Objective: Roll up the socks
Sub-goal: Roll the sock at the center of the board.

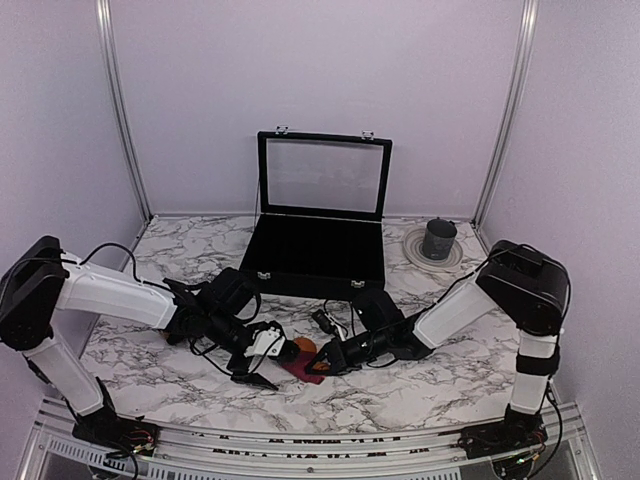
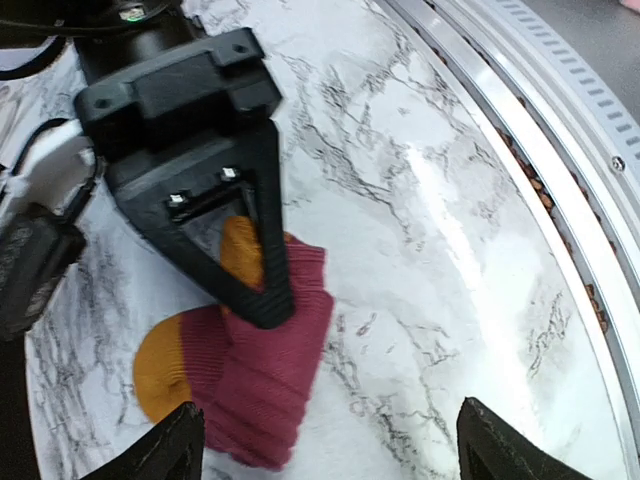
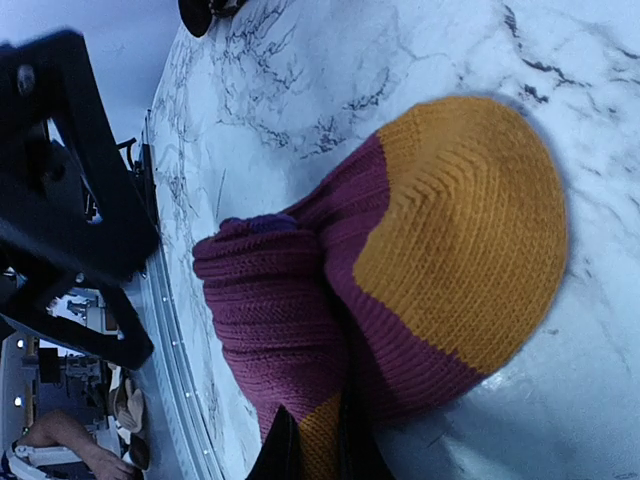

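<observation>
Right pincer (image 3: 318,452) pinches magenta sock (image 3: 300,330) bundle from 3 o'clock; left pincer (image 2: 330,450), 9 o'clock, wide, empty. Risk: thin pinch slips, roll springs open on desk (image 2: 450,200).

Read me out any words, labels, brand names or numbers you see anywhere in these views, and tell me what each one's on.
No text can be read in any view.
Tiny dark marks along the metal front rail: too small to read.
Nothing printed shows on the magenta-red knitted sock with orange patches, the black glass-lidded case or the dark grey cup.
</observation>
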